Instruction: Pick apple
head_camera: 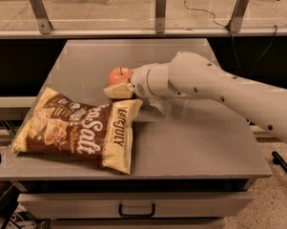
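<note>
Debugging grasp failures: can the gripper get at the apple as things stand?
Probably yes. The gripper sits right at the apple's near side, with nothing visible between them. The chip bag lies just in front, its corner close to the gripper, but it does not cover the apple.

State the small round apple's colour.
The apple is red-orange, camera view; the gripper is right beside it.

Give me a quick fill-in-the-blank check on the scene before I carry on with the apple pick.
1. In the camera view the gripper shows just below the apple, between it and the ____.
2. The arm reaches in from the picture's ____ side.
3. Under the tabletop, at the front, is a ____ with a handle.

Missing words: chip bag; right; drawer.
</note>
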You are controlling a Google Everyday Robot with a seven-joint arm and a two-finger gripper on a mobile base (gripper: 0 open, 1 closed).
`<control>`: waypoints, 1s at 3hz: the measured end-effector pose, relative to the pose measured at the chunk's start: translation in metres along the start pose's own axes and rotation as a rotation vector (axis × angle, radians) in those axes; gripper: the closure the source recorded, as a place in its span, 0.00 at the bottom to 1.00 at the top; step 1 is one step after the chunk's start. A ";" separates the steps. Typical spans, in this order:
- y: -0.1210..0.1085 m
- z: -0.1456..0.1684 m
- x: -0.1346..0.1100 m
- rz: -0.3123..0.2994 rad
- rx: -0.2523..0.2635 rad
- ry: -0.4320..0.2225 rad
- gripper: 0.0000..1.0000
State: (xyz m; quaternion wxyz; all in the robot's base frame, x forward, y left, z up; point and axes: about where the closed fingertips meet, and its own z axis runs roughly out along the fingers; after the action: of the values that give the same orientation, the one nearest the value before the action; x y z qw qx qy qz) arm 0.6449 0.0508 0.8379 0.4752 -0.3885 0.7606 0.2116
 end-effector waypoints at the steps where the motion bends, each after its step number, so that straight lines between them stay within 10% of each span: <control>1: 0.001 0.001 0.000 0.000 -0.002 0.001 0.65; 3: 0.001 0.001 0.000 0.000 -0.002 0.001 1.00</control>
State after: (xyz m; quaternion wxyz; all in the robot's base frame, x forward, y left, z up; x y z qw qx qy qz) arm 0.6448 0.0517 0.8378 0.4745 -0.3890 0.7606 0.2123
